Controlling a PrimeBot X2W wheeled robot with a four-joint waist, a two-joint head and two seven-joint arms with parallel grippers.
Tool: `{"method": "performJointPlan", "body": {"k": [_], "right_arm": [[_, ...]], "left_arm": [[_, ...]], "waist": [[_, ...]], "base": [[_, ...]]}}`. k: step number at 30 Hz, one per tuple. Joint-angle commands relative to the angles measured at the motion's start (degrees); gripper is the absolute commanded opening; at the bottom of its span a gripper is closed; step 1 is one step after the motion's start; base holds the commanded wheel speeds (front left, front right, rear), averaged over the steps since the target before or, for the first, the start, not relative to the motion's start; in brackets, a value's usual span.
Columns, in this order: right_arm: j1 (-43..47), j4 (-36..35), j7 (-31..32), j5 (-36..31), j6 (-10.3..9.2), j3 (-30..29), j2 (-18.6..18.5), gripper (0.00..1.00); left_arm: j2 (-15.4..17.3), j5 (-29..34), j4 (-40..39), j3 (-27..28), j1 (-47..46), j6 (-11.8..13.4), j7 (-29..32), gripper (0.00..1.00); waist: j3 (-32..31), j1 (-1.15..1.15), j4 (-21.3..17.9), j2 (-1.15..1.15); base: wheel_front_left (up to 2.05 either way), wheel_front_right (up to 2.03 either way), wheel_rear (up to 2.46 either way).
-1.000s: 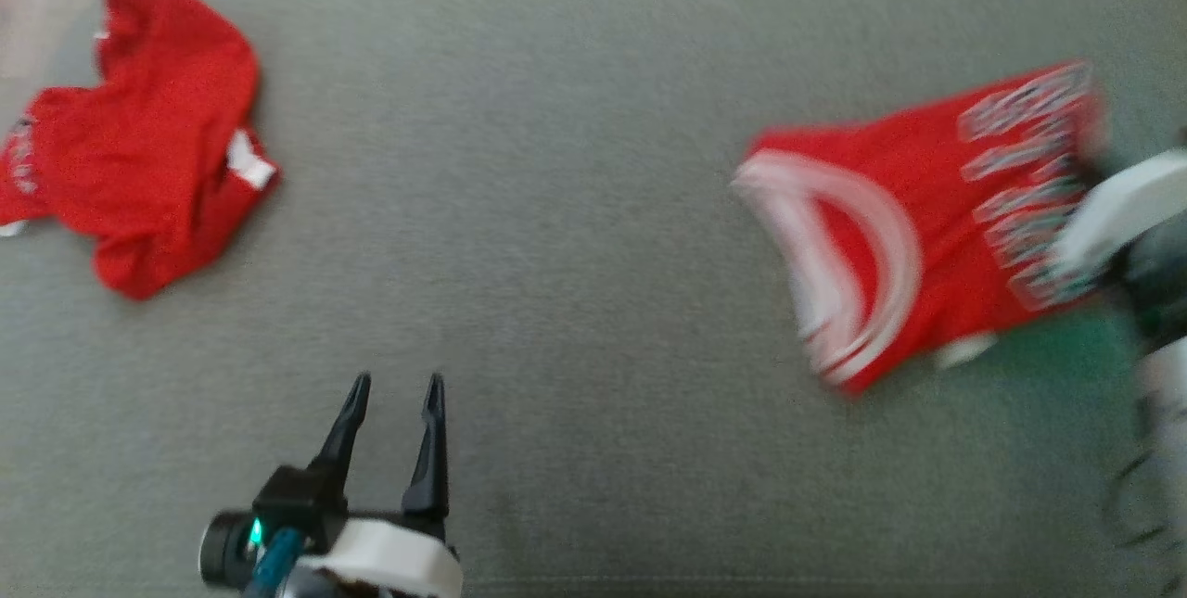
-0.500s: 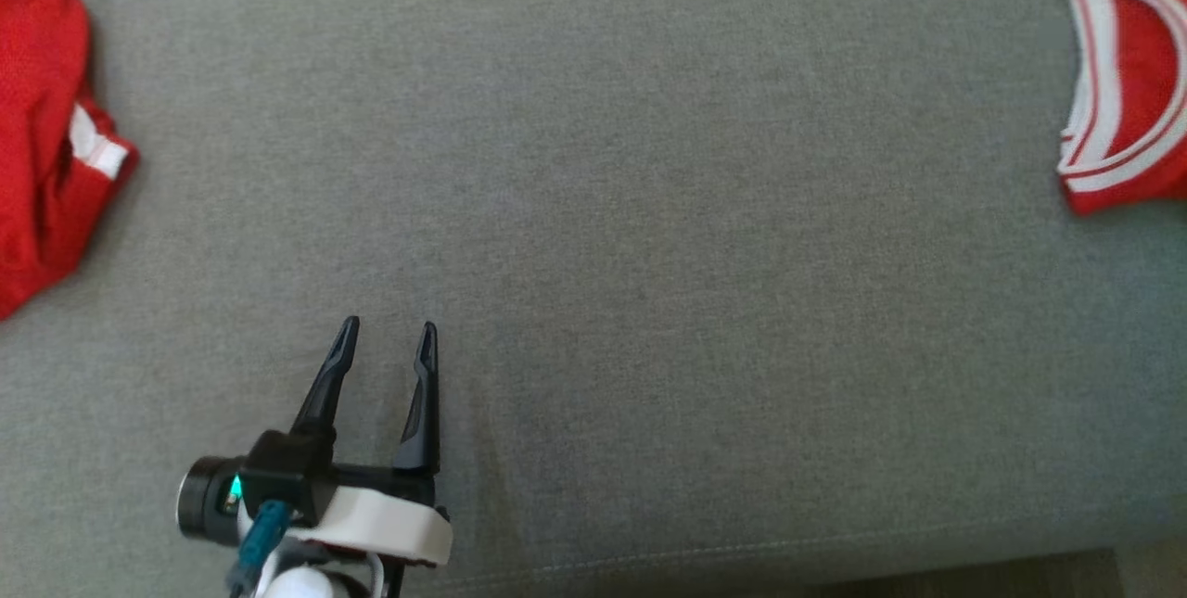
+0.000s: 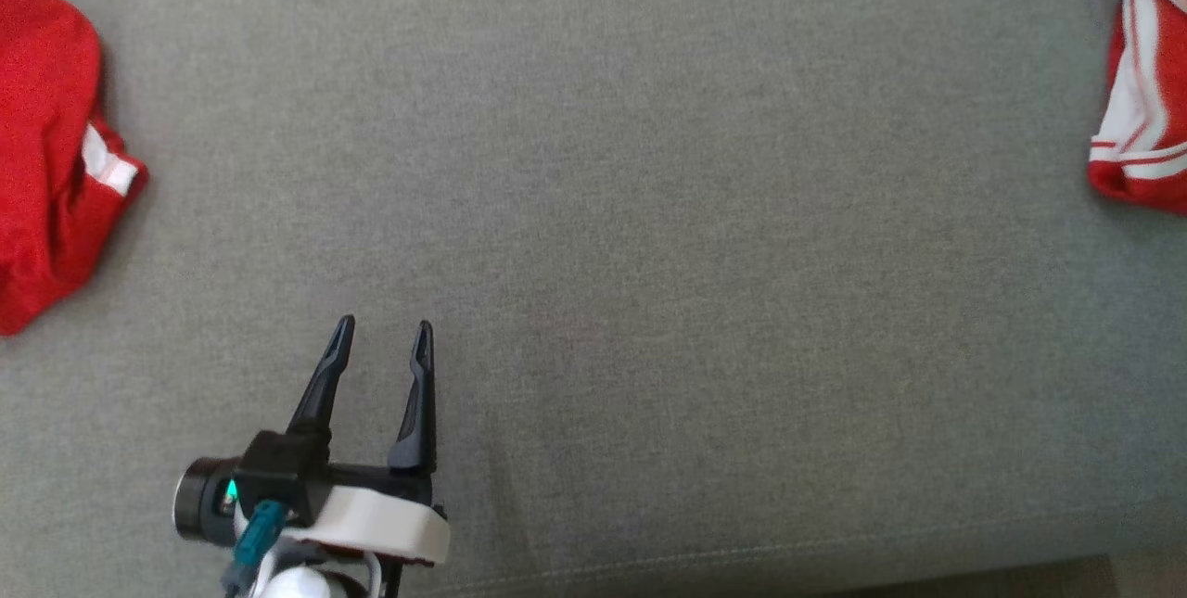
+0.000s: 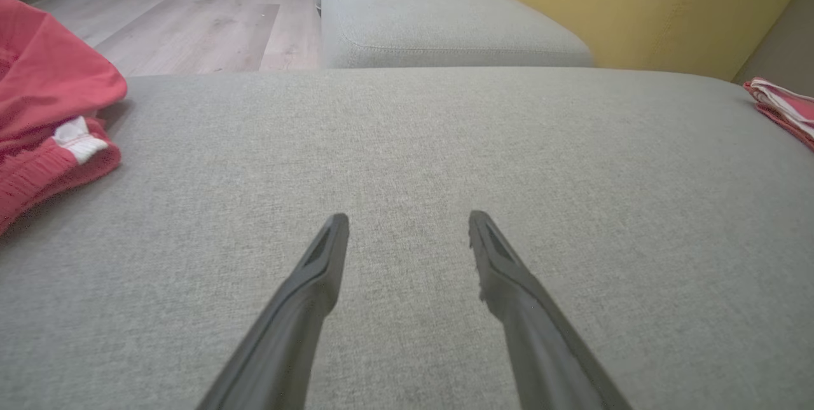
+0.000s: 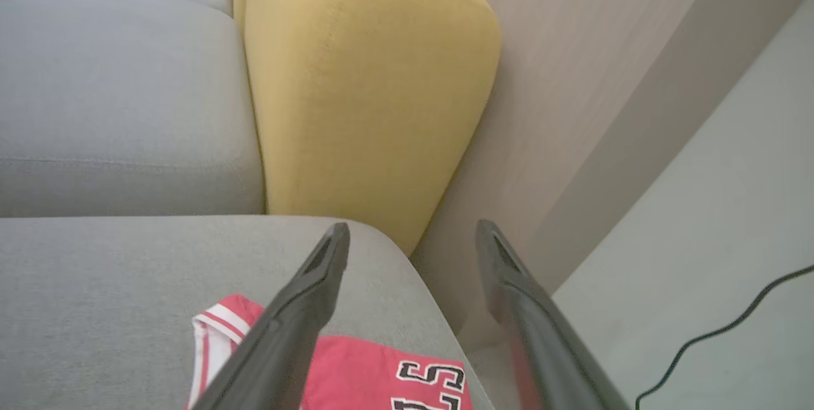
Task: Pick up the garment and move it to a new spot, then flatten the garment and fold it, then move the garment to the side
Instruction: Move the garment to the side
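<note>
My left hand [image 3: 385,323] is spread wide and empty, low over the grey sofa cushion [image 3: 668,209] near its front edge; my right hand [image 5: 413,224], fingers apart, grips nothing above the red jersey [image 5: 356,375] at the cushion's right end; a crumpled red shirt [image 3: 46,134] lies far left; the cushion's broad middle stretches between them.

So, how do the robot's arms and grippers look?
The left gripper has two dark, tapering fingers on a black block, then a white shell, a black cylinder with a green light, a teal cable. The right gripper has the same fingers.
</note>
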Motion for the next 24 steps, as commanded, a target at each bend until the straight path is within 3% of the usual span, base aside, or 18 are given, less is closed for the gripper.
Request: {"method": "performJointPlan", "body": {"k": [1,8,14,15,20,24], "right_arm": [[0.04,-2.38,-0.81,0.33,0.39,1.26,-0.59,1.00],[8.52,-11.01,-4.34,9.63,0.39,10.02,2.19,1.00],[21.99,-25.28,-1.96,17.45,0.39,15.73,6.20,1.00],[27.19,-30.11,-1.06,18.71,0.39,16.56,8.29,1.00],[39.47,-39.55,-0.52,18.65,0.39,17.93,14.47,1.00],[47.52,-41.74,-2.73,18.22,0.39,19.38,18.54,1.00]], "left_arm": [[0.00,-0.22,-1.83,2.03,-0.35,0.29,-0.70,1.00],[-0.40,-2.27,-1.04,1.94,-0.06,1.32,-0.70,1.00],[-0.52,-3.73,0.40,2.55,1.00,2.28,-0.70,1.00],[-0.54,-3.96,0.88,2.79,1.57,2.44,-0.70,1.00],[-0.55,-4.08,2.10,3.20,2.99,2.37,-0.70,1.00],[-0.56,-3.93,2.91,3.72,4.20,2.16,-0.70,1.00]], "waist": [[-0.77,-0.01,-0.01,0.00],[-5.91,-0.01,0.97,0.00],[-11.64,-0.01,2.86,0.00],[-13.34,-0.01,3.70,0.00],[-16.68,-0.01,5.39,0.00],[-18.69,-0.01,5.91,0.00]], "base": [[0.00,0.00,0.00],[0.00,0.00,0.00],[0.00,0.00,0.00],[0.00,0.00,0.00],[0.00,0.00,0.00],[0.00,0.00,0.00]]}}
